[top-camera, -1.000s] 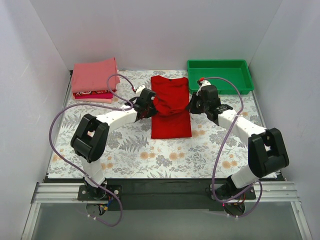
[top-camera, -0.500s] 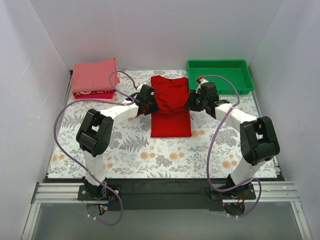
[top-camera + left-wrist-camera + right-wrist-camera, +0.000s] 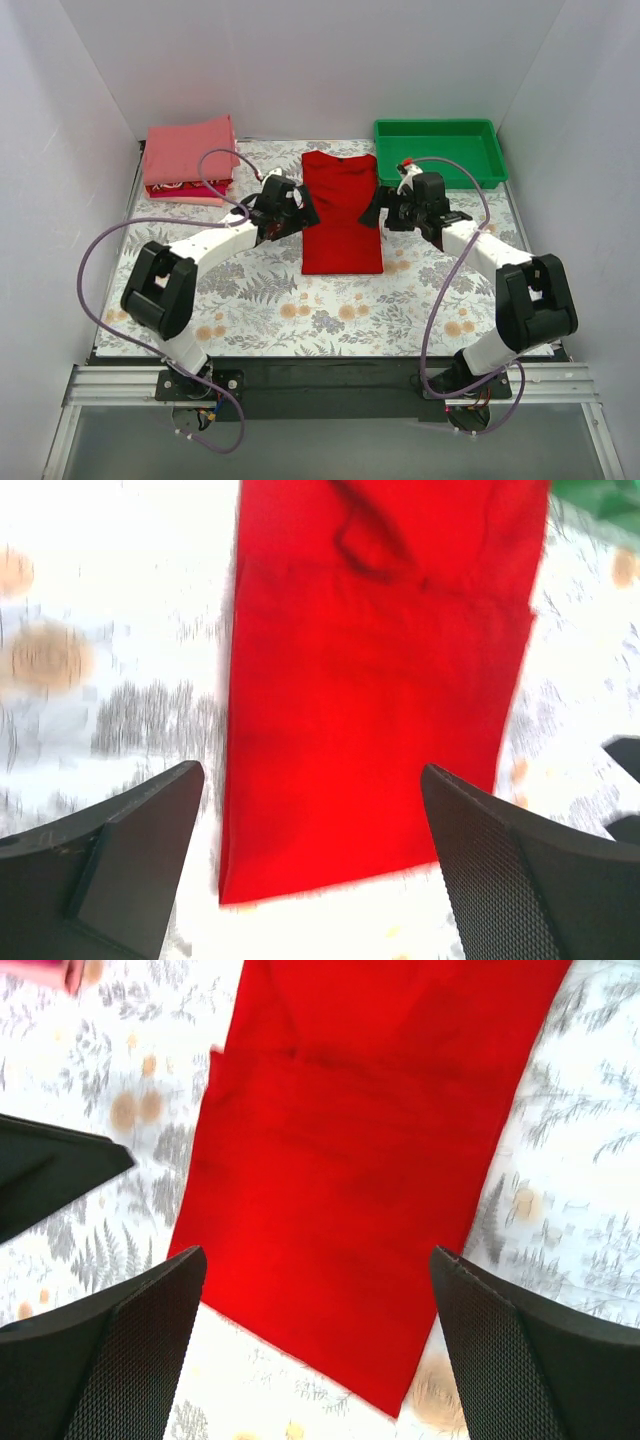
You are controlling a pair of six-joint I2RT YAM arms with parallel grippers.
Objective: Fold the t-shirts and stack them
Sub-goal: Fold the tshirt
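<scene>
The red t-shirt [image 3: 342,215] lies flat on the floral cloth as a long narrow rectangle, its sides folded in. My left gripper [image 3: 301,211] is at its left edge, open, with nothing between the fingers [image 3: 310,772]. My right gripper [image 3: 379,213] is at its right edge, also open and empty [image 3: 318,1255]. Neither touches the cloth. Folded t-shirts [image 3: 188,160] are stacked at the back left, salmon-pink on top with a magenta-patterned one under it.
A green plastic tray [image 3: 437,150] stands at the back right, just behind the right arm. White walls close in the table [image 3: 260,300] on three sides. Purple cables loop over both arms.
Both grippers went from shut on the red t-shirt's edges to open and let it go. The bunched cloth now lies flat, and both grippers are still at its sides.
</scene>
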